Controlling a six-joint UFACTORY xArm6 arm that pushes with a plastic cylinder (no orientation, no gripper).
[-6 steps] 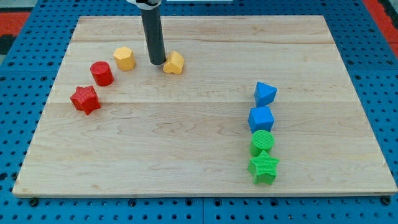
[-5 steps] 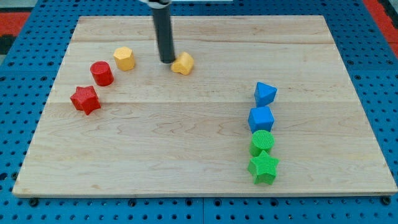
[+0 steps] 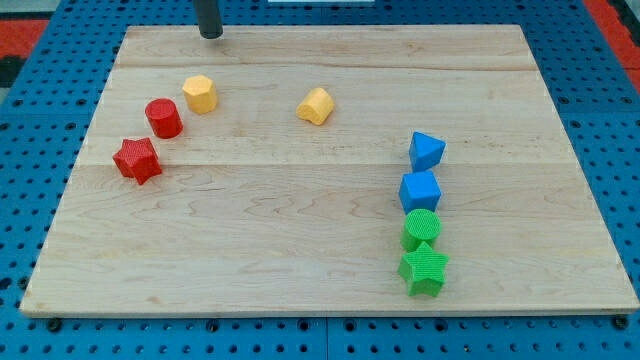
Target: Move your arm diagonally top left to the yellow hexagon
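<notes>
The yellow hexagon [image 3: 200,94] lies in the upper left part of the wooden board [image 3: 320,250]. My tip [image 3: 210,35] is at the board's top edge, straight above the hexagon and well apart from it. Only the rod's lower end shows. A yellow heart-shaped block [image 3: 315,105] lies to the right of the hexagon, near the middle top.
A red cylinder [image 3: 163,118] and a red star [image 3: 137,160] lie below-left of the hexagon. On the right, a column runs downward: blue block [image 3: 426,151], blue cube [image 3: 420,190], green cylinder [image 3: 422,227], green star [image 3: 423,269].
My tip has moved from beside the yellow heart up and left to the board's top edge. The yellow heart has slid to the right. The other blocks have not moved.
</notes>
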